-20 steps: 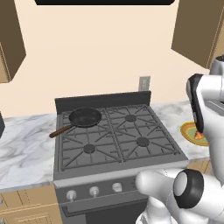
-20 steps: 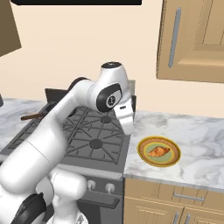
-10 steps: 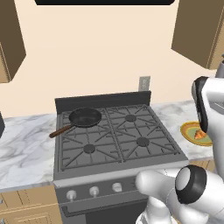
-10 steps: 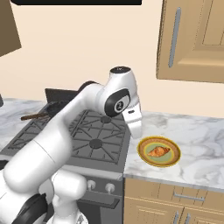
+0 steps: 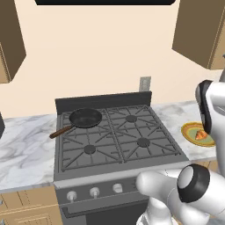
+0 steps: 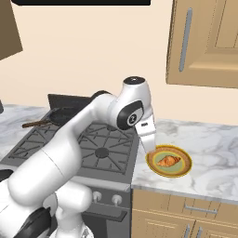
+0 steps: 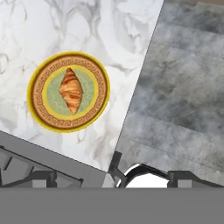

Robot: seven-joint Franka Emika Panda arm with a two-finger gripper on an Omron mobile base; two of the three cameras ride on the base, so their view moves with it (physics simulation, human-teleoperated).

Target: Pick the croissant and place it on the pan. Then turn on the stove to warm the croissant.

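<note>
Stove set into marble tabletop, black pan on its back left burner. Yellow-rimmed plate near tabletop's front edge, just beside stove, carrying croissant. End effector above, spread wide, holding nothing.

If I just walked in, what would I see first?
Probably the big white robot arm reaching from the stove toward the marble counter. Right after that, the golden croissant sitting on a yellow-rimmed plate on that counter. You might also spot the small black pan on the stove's back left burner.
</note>
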